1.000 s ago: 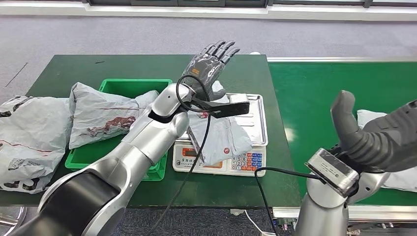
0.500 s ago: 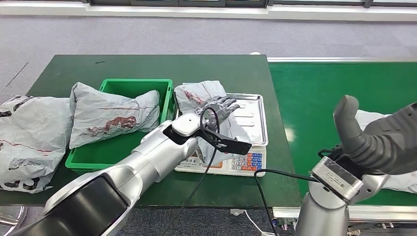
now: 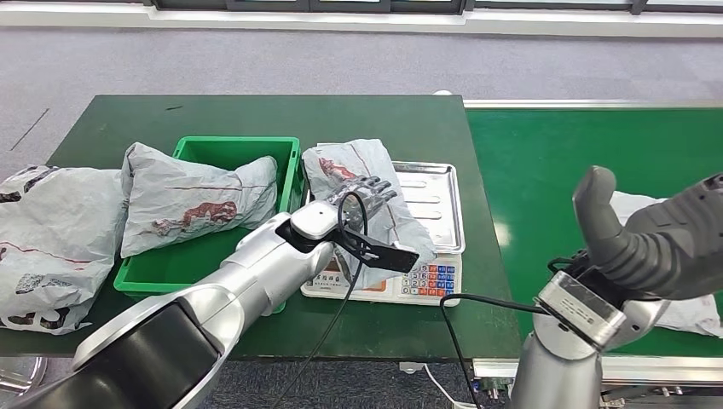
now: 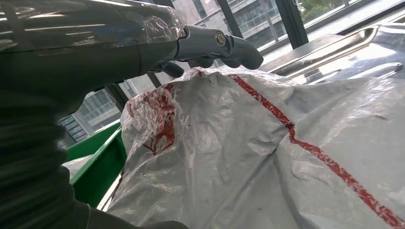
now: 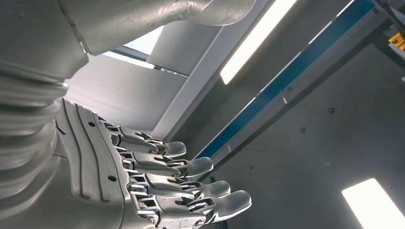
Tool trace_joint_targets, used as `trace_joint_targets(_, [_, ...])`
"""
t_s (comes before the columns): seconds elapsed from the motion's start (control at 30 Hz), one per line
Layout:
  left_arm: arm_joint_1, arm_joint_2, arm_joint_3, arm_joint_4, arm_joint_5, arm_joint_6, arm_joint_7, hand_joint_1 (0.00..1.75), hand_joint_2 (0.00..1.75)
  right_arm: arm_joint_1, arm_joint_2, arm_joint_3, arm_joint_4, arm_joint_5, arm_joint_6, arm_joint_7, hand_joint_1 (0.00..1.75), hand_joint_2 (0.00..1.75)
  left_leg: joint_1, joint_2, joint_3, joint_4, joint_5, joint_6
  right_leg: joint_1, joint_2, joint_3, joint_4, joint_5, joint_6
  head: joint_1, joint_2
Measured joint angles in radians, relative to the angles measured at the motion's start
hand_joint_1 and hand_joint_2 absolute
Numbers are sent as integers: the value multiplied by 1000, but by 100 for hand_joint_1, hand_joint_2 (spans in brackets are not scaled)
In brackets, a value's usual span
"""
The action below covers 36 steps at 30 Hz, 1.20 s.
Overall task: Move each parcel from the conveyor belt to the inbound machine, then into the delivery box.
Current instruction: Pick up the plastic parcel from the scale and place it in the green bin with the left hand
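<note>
On the scale (image 3: 439,189), the parcel (image 3: 358,170) lies under the left hand's (image 3: 362,194) spread, ungripping fingers (image 3: 379,185).

Scale keypad (image 3: 429,279) and display partly covered by the grey parcel (image 3: 375,213); leftmost parcel (image 3: 47,243) cut off at the frame edge; belt parcel (image 3: 695,311) largely hidden behind the right hand (image 3: 656,243); printed labels too small to be read.

dark green rectangular table (image 3: 256,115) | on it: green plastic bin (image 3: 213,152), steel-topped weighing scale (image 3: 430,200), crumpled grey plastic parcels (image 3: 51,230), seemingly overhanging left edge
</note>
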Motion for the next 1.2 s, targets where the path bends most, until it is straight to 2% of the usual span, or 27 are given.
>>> trace_joint_targets(0.1, [0, 1, -7, 5, -12, -7, 4, 139, 175, -1, 0, 0, 4, 3, 0, 5, 0, 175, 0, 0, 0, 0, 0, 0, 0, 0, 0, 0, 0, 0, 0, 0])
trace_joint_targets(0.13, [1, 1, -10, 7, -15, -9, 4, 175, 175, -1, 0, 0, 5, 3, 0, 6, 0, 175, 0, 0, 0, 0, 0, 0, 0, 0, 0, 0, 0, 0, 0, 0])
trace_joint_targets(0.97, [3, 20, -18, 29, -33, -18, 6, 175, 175, -1, 0, 0, 20, 1, 0, 15, 0, 175, 0, 0, 0, 0, 0, 0, 0, 0, 0, 0, 0, 0, 0, 0])
trace_joint_targets(1.07, [2, 24, -18, 29, -44, 10, 22, 175, 175, 0, 0, 0, 19, 14, 0, 34, 0, 175, 0, 0, 0, 0, 0, 0, 0, 0, -1, 0, 0, 0, 0, 0])
trace_joint_targets(1.2, [-15, 37, -18, 27, -72, 102, 65, 175, 175, 1, 0, -4, 13, 43, 0, 66, 0, 175, 0, 0, 0, 0, 0, 0, 0, 0, -1, 0, 0, 0, 0, 0])
